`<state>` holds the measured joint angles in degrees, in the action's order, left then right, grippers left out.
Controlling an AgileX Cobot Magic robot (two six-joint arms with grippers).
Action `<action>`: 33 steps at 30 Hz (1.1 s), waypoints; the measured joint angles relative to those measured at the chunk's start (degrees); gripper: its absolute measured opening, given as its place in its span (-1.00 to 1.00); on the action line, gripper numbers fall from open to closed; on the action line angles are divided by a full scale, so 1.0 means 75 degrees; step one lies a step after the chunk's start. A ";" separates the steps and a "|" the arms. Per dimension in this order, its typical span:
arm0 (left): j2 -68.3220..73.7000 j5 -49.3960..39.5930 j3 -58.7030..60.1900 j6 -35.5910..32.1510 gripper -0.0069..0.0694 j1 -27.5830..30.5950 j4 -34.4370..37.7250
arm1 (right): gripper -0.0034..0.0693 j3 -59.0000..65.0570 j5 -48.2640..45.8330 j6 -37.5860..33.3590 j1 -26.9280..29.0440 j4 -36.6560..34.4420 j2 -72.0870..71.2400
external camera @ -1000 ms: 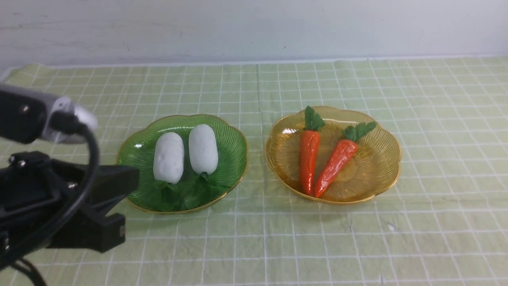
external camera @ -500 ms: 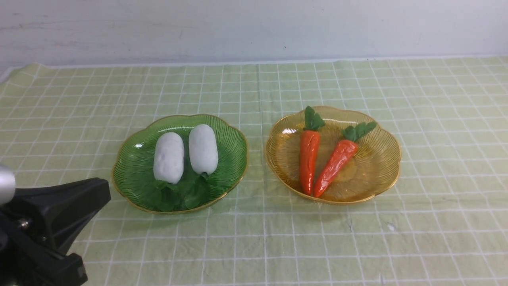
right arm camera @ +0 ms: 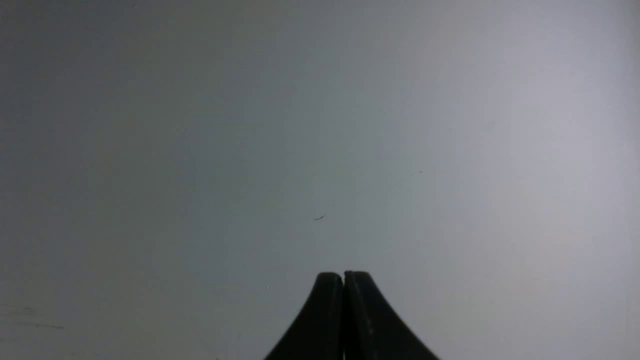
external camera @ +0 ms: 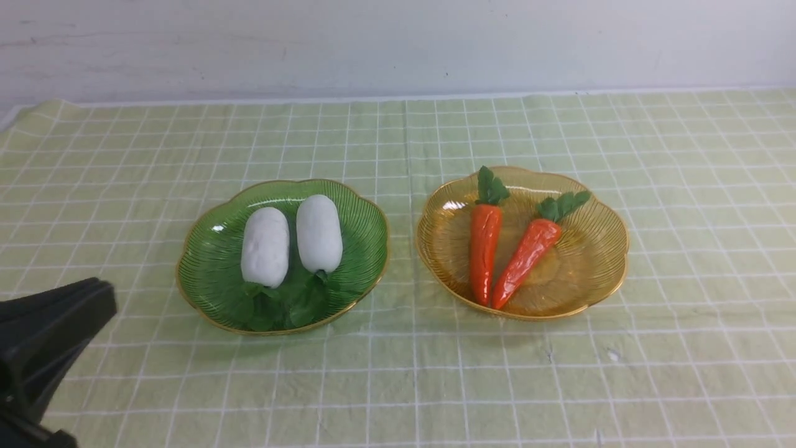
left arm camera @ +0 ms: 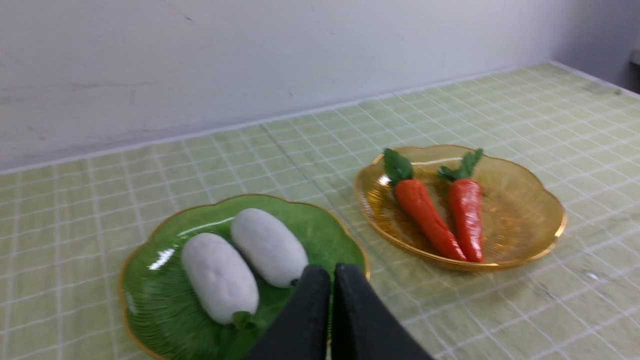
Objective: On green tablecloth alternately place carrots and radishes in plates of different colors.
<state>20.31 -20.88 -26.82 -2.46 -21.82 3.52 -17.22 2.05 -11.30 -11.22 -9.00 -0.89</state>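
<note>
Nearest me, over the near-left corner of the pale yellow-green gridded tablecloth (external camera: pixel 435 373), my black left gripper (left arm camera: pixel 327 274) hangs with its fingers pressed together on nothing. Ahead of it and to its right sits the deep green ribbed plastic plate (external camera: pixel 364 230), so the left arm is the nearer one to it. That plate holds two white oblong toy radishes, the left radish (external camera: pixel 265 246) and the right radish (external camera: pixel 319 233). They lie side by side, long axes near to far, leaves toward the near edge.

Just beside it toward the right edge, the amber-yellow ribbed plastic plate (external camera: pixel 591 249) holds two glossy orange toy carrots, the left carrot (external camera: pixel 484 252) and the right carrot (external camera: pixel 527 254). Their tips converge nearward and their leaves point away.

My right gripper (right arm camera: pixel 343 277), also closed and empty, faces a blank grey wall (right arm camera: pixel 200 125).

Two plates, two radishes, two carrots: I judge the sorting done.
</note>
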 joint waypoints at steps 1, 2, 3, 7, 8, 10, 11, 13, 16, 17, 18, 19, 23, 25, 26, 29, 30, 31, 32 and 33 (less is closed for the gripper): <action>-0.0069 0.0000 0.0093 0.0000 -0.84 0.0054 0.0000 | -0.94 0.0000 0.0000 0.0000 0.0000 0.0000 0.0000; -0.0425 0.0011 0.0354 -0.0013 -0.84 0.0343 0.0008 | -0.94 0.0000 0.0000 -0.0002 0.0000 0.0000 0.0000; -0.0716 0.0019 0.0525 -0.0031 -0.84 0.0587 0.0015 | -0.94 0.0000 0.0000 -0.0002 0.0000 0.0000 0.0000; -0.2155 0.0019 0.2034 -0.0227 -0.84 0.1806 0.0016 | -0.94 0.0000 0.0000 -0.0002 0.0000 0.0000 0.0000; -0.2308 0.0011 0.2302 -0.0227 -0.84 0.1964 0.0016 | -0.94 0.0000 0.0000 -0.0002 0.0000 0.0000 0.0000; -0.2657 0.0011 0.2868 -0.0233 -0.84 0.2236 0.0021 | -0.94 0.0000 0.0000 -0.0002 0.0000 0.0000 0.0000; -0.2744 0.0008 0.3210 -0.0233 -0.84 0.2354 0.0021 | -0.95 0.0000 0.0000 -0.0002 0.0000 0.0000 0.0000; -0.2787 0.0018 0.3613 -0.0233 -0.84 0.2450 -0.0004 | -0.94 0.0000 0.0001 -0.0002 0.0000 0.0000 -0.0006; -0.2787 0.0018 0.3788 -0.0233 -0.84 0.2499 -0.0036 | -0.94 0.0000 -0.0003 -0.0002 0.0000 0.0000 -0.0006; -0.2787 0.0018 0.3788 -0.0233 -0.84 0.2499 -0.0046 | -0.94 0.0000 -0.0003 -0.0002 0.0000 0.0000 -0.0006; -0.2787 0.0018 0.3788 -0.0233 -0.84 0.2499 -0.0137 | -0.94 0.0000 -0.0003 -0.0002 0.0000 0.0000 -0.0006; -0.2787 0.0018 0.3788 -0.0233 -0.84 0.2499 -0.0179 | -0.94 0.0000 -0.0003 -0.0002 0.0000 0.0000 -0.0006; -0.2787 -0.0031 0.3788 -0.0233 -0.84 0.2499 -0.0247 | -0.94 0.0000 -0.0003 -0.0002 0.0000 0.0000 -0.0006; -0.2787 -0.0039 0.3788 -0.0233 -0.84 0.2499 -0.0261 | -0.94 0.0000 -0.0003 -0.0009 0.0000 0.0000 -0.0006; -0.2787 -0.0039 0.3788 -0.0233 -0.84 0.2499 -0.0272 | -0.94 0.0000 -0.0003 -0.0009 0.0000 0.0000 -0.0006; -0.2787 -0.0039 0.3793 -0.0233 -0.84 0.2499 -0.0282 | -0.94 0.0000 -0.0003 -0.0009 0.0000 0.0000 -0.0006; -0.2787 -0.0046 0.3793 -0.0233 -0.84 0.2499 -0.0282 | -0.94 0.0000 -0.0003 -0.0009 0.0000 0.0000 -0.0006; -0.2787 -0.0046 0.3793 -0.0233 -0.84 0.2499 -0.0282 | -0.94 0.0000 -0.0003 -0.0009 0.0000 0.0000 -0.0006; -0.2787 -0.0046 0.3793 -0.0233 -0.84 0.2499 -0.0282 | -0.94 0.0000 -0.0003 -0.0009 0.0000 0.0000 -0.0006; -0.2787 -0.0055 0.3793 -0.0233 -0.84 0.2499 -0.0282 | -0.94 0.0000 -0.0003 -0.0009 0.0000 0.0000 -0.0006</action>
<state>-0.59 -21.29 1.63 -4.20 -3.08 1.41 -17.22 2.03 -11.37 -11.22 -9.00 -0.94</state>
